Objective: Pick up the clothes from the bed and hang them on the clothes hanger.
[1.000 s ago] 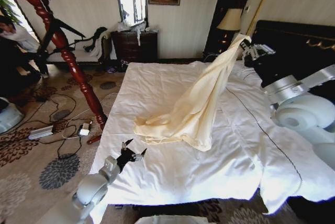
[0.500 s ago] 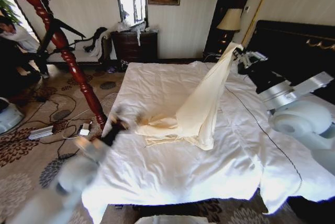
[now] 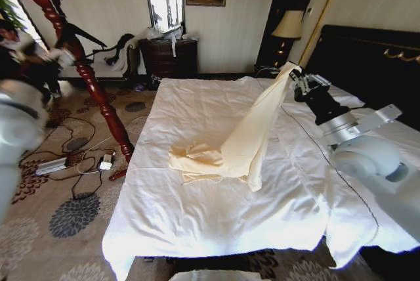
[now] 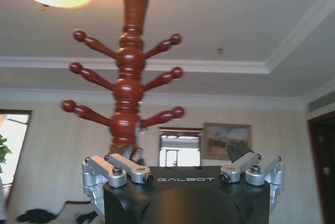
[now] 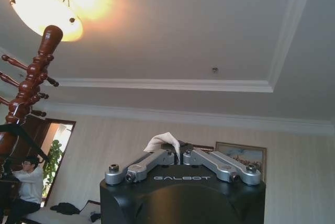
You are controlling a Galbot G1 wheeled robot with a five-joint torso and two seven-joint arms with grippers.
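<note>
The cream clothes [image 3: 246, 140] are lifted by one end, their lower part still bunched on the bed [image 3: 197, 228]. My right gripper [image 3: 296, 79] is above the bed's right half, near the dark headboard, and is shut on the top of the fabric [image 5: 164, 143]. My left arm is raised at the far left, its gripper [image 3: 62, 56] blurred beside the red wooden coat stand [image 3: 82, 64]. In the left wrist view the left gripper [image 4: 183, 167] is open and empty, pointing up at the stand [image 4: 128, 88]. The black clothes hanger [image 3: 82, 35] hangs on the stand.
Cables and a power strip [image 3: 51, 165] lie on the patterned carpet left of the bed. A dark dresser [image 3: 167, 58] stands at the back wall. A lamp [image 3: 287, 26] is beside the headboard [image 3: 367, 51].
My left arm swung up from the bed's front-left corner to the coat stand. The right gripper shifted slightly left and down with the clothes, whose lower part gathered closer.
</note>
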